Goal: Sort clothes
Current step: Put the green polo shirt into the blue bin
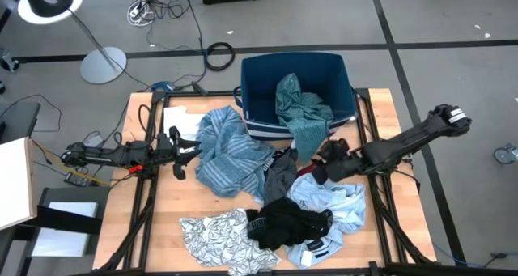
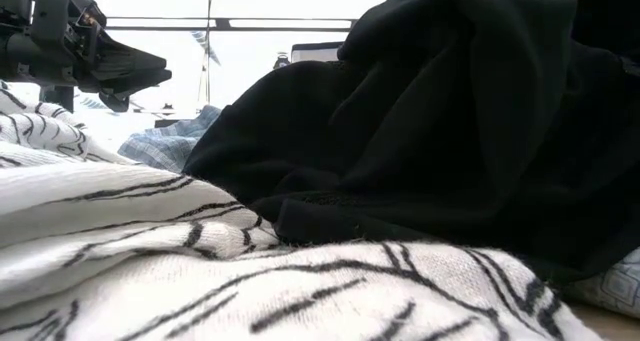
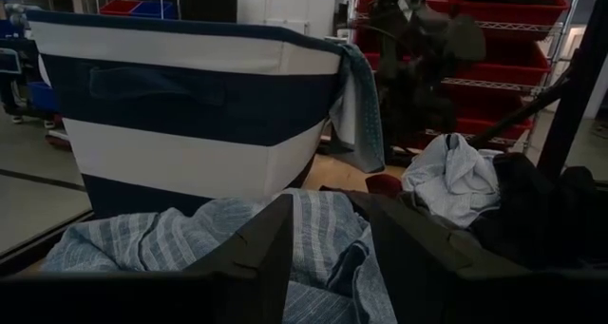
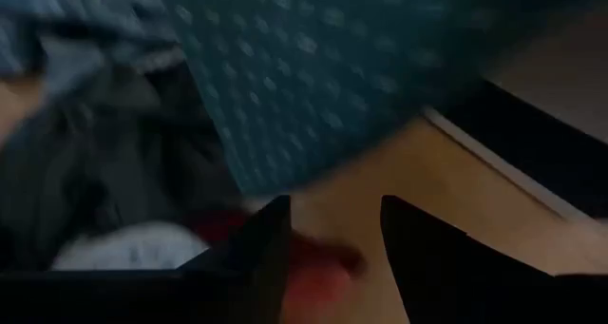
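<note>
The blue striped garment (image 1: 231,150) lies in a heap left of centre, in front of the dark blue bin (image 1: 340,74). My left gripper (image 1: 193,150) is open, level, above the heap's left edge; the striped cloth (image 3: 323,229) shows between its fingers. The teal green garment (image 1: 301,106) lies in the bin and hangs over its front wall. My right gripper (image 1: 322,169) is open, just in front of the bin, over a small red piece (image 4: 318,276). Light blue (image 1: 336,203), black (image 1: 287,221) and leaf-print (image 1: 214,235) garments lie on the near half. My left gripper has its open fingers (image 3: 247,267) in the air above the striped garment's left edge, coming level from the table's left. My right gripper points down at the red piece; I cannot tell whether it touches it.
A dark grey garment (image 1: 282,175) lies between the striped heap and my right gripper. The bin's striped wall (image 3: 180,105) stands close ahead of my left gripper. The black garment (image 2: 450,111) and the leaf-print one (image 2: 200,271) fill the low view. Bare wood (image 1: 154,203) shows at the near left.
</note>
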